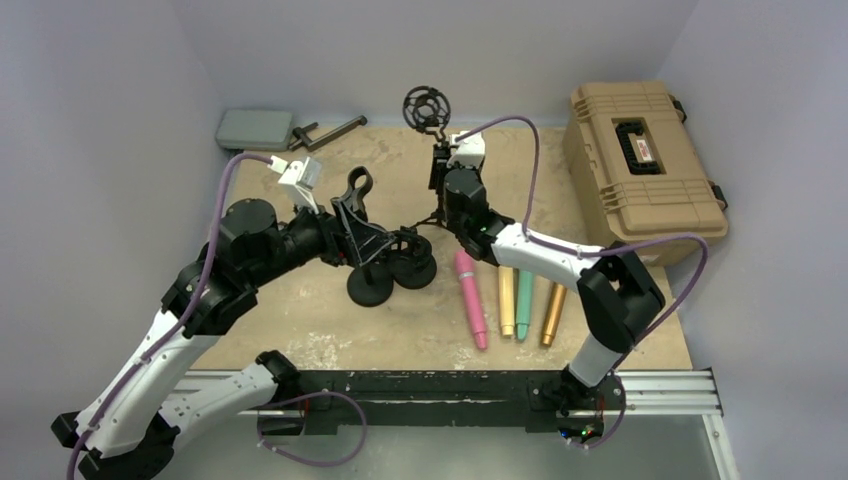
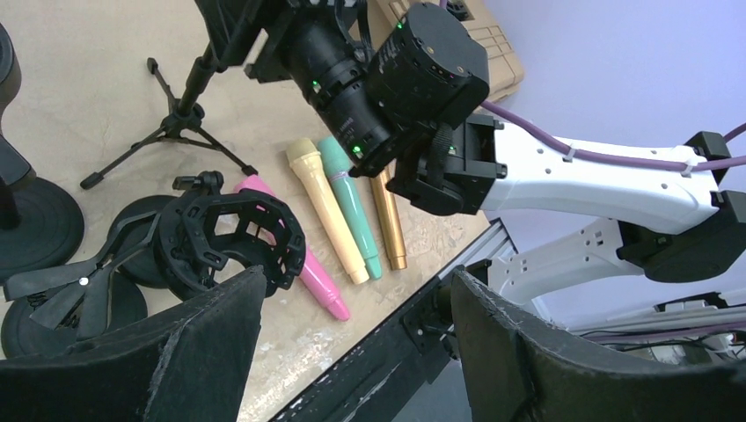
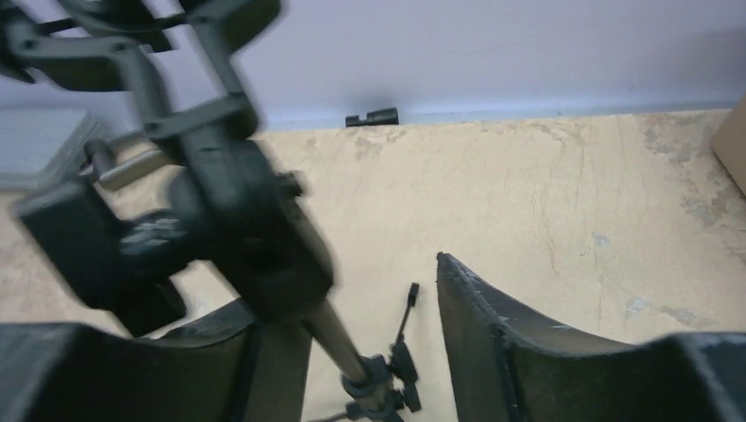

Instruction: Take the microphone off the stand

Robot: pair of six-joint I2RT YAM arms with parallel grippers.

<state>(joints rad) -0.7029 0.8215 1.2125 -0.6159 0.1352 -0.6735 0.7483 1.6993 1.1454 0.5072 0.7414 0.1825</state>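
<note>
A black tripod stand (image 1: 437, 205) rises at the back centre, and the round shock mount (image 1: 427, 106) at its top holds nothing. My right gripper (image 1: 440, 168) is at its pole. In the right wrist view the pole (image 3: 339, 338) runs between the spread fingers of the right gripper (image 3: 352, 290), close to the left one. Pink (image 1: 471, 298), cream (image 1: 506, 300), teal (image 1: 524, 308) and gold (image 1: 552, 312) microphones lie flat on the table. My left gripper (image 2: 356, 277) is open and empty above a second shock mount (image 2: 233, 237).
Two round-based stands (image 1: 370, 290) lie under my left gripper. A tan hard case (image 1: 640, 165) fills the back right. A grey box (image 1: 255, 128) and a black tool (image 1: 325, 133) sit at the back left. A metal rail (image 1: 450, 385) runs along the near edge.
</note>
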